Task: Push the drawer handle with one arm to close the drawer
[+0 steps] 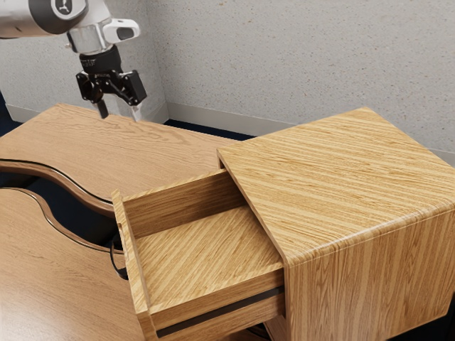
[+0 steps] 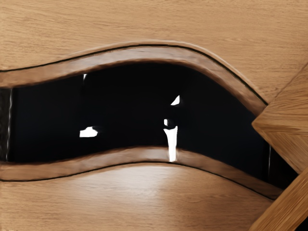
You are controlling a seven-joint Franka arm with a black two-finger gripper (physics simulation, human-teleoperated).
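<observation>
Black and empty, the claw (image 1: 120, 114) hangs high in the exterior view with its two fingers parted and nothing between them; it touches neither the drawer (image 1: 129, 259) nor the handle (image 1: 113, 261). What the coming push turns on is height and side: the handle lies well below the claw and well apart from it, nearer the exterior camera, on the outer face of the drawer front. That face looks toward the exterior view's left, away from the cabinet (image 1: 355, 177), and the handle sits between the front's two upright edges, beneath its top edge. Its long axis appears to run level along the front, across the line of the push. With only one arm at work, there is no choice of hand.

The drawer stands out from the cabinet's open side, so the claw should first go down and across to the handle's outer side, then press toward the exterior view's right. Coming down too far inward could land it on the top edge or inside the drawer. In the wrist view, the curved edges of the table (image 2: 96, 202) border a dark gap (image 2: 130, 106), and a wooden corner (image 2: 284, 125) lies off to one side.
</observation>
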